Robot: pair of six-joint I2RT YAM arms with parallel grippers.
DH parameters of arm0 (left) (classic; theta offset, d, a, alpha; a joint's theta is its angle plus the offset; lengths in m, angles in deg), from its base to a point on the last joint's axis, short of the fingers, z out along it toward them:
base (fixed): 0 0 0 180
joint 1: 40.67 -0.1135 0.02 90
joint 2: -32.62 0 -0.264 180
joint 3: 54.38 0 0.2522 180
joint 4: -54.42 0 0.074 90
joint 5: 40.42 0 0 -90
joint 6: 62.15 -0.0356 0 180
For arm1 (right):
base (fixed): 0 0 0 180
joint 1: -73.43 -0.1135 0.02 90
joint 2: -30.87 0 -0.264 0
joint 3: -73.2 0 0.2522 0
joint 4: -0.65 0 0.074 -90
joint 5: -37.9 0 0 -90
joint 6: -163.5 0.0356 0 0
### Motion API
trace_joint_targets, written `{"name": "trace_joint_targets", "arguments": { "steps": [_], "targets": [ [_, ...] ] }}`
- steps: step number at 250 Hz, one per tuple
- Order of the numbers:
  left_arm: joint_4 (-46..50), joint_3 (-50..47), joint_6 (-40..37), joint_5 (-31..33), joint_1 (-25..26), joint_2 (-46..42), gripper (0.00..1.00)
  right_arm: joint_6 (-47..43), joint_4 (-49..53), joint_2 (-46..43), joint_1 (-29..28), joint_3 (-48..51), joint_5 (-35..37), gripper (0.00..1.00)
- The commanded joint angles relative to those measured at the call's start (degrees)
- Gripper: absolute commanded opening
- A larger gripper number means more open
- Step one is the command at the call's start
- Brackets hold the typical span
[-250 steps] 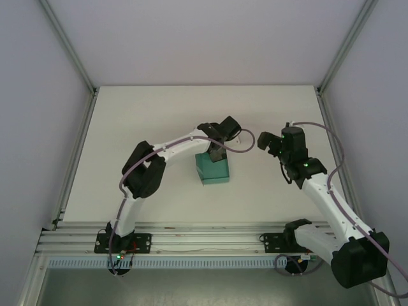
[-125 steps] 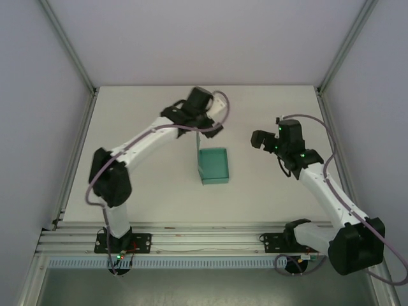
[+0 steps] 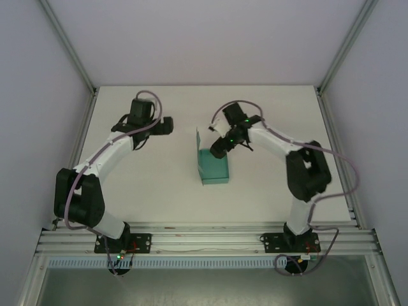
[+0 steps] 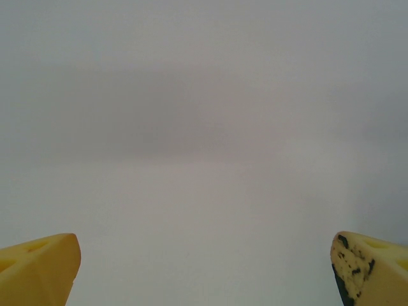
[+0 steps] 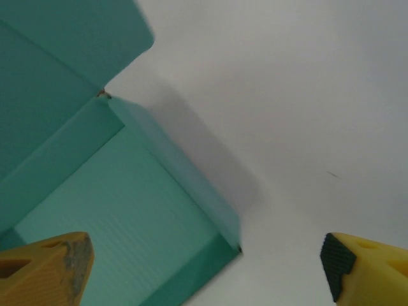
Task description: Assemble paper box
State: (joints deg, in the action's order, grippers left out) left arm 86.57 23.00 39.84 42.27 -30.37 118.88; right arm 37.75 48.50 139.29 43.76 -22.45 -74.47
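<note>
Bright, diffuse light; the paper box point(image 5: 127, 210) casts a soft shadow, wrist views slightly blurred.

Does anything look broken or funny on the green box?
Nothing looks broken, torn or spilled. The paper box is just not finished yet: its top is open, and its lid flap stands up instead of being folded down.

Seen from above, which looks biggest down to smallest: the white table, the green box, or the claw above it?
Table, then paper box, then right gripper. The box and gripper look close in size, and the gripper is nearer the camera, so that pair is unsure.
</note>
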Motion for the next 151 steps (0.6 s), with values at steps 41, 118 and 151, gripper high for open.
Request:
{"name": "trace_joint_targets", "arguments": {
  "steps": [41,118,151],
  "targets": [
    [1.54,-5.68,3.95,1.73,-1.43,-8.2,1.0,-9.69,5.9,11.28,-1.0,-10.26,0.17,0.85],
    [1.89,-6.27,4.3,3.75,-1.46,-9.7,1.0,3.49,-9.85,6.58,-1.46,0.22,5.99,0.38],
    [1.9,-5.3,4.25,4.66,-1.52,-9.02,1.0,11.51,-12.68,2.38,-1.8,5.52,11.72,0.32]
  ]
}}
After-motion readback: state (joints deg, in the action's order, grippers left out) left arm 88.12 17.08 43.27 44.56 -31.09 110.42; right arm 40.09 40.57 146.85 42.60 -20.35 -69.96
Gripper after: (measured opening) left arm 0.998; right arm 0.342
